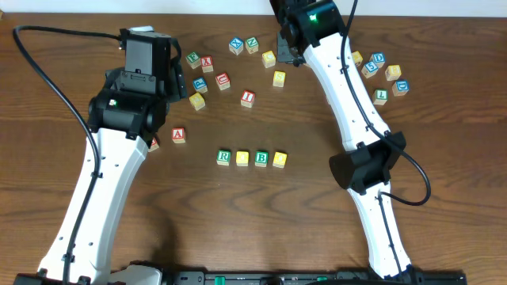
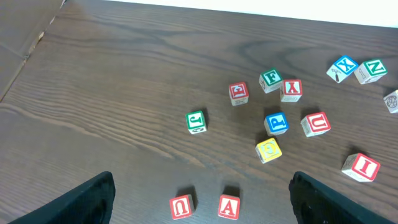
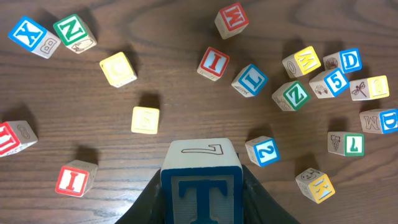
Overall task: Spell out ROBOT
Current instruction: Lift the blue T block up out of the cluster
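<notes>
Four cubes stand in a row at the table's middle: green R [image 1: 223, 157], a yellow-faced cube [image 1: 242, 158], green B [image 1: 261, 158], and a second yellow-faced cube [image 1: 279, 159]. My right gripper [image 3: 202, 202] is shut on the blue T cube [image 3: 202, 186], held above the table at the far side [image 1: 287, 54]. Its T face is toward the wrist camera. My left gripper [image 2: 200, 186] stands wide open high over the left of the table. Red O [image 2: 181, 206] and red A [image 2: 229, 206] lie on the table below, seen between its fingers, untouched.
Loose cubes lie scattered at the back left, among them F [image 2: 270, 79], X [image 2: 290, 89], J [image 2: 196, 121] and a red I [image 1: 248, 97]. Another cluster with L, Z, 5, D [image 3: 350, 61] lies at the back right [image 1: 380, 75]. The right arm's elbow [image 1: 364, 162] hangs right of the row.
</notes>
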### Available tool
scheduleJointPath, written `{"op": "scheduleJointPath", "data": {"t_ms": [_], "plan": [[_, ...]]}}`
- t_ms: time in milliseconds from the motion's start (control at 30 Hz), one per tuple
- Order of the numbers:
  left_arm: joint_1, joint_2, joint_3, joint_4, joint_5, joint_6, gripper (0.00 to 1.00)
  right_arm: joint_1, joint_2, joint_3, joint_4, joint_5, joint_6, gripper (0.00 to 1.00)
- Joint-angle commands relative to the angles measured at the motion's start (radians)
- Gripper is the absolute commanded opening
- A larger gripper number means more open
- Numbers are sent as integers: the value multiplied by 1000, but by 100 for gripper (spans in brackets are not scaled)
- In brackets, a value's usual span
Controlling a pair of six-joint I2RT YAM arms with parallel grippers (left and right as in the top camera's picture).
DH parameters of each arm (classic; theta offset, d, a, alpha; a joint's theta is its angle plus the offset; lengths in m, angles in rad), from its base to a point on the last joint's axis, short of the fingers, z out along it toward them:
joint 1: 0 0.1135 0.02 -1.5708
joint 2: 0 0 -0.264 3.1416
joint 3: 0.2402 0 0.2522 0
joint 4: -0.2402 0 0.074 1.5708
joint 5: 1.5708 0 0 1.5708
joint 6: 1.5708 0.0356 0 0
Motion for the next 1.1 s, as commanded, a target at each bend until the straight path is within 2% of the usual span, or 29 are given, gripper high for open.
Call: {"op": "scheduleJointPath", "data": {"t_ms": [0,667,933,1067], "plan": [[6,6,16,-6,-11,13,88,5,-2,18,3,12,16,14],[6,6,16,-6,-11,13,88,-10,-2,18,19,-90,16,14],[6,6,16,-6,-11,13,88,-11,-2,8,87,-85,12,18],[6,6,16,-6,-11,13,88,-11,-46,-83,157,-86,12,19]]}}
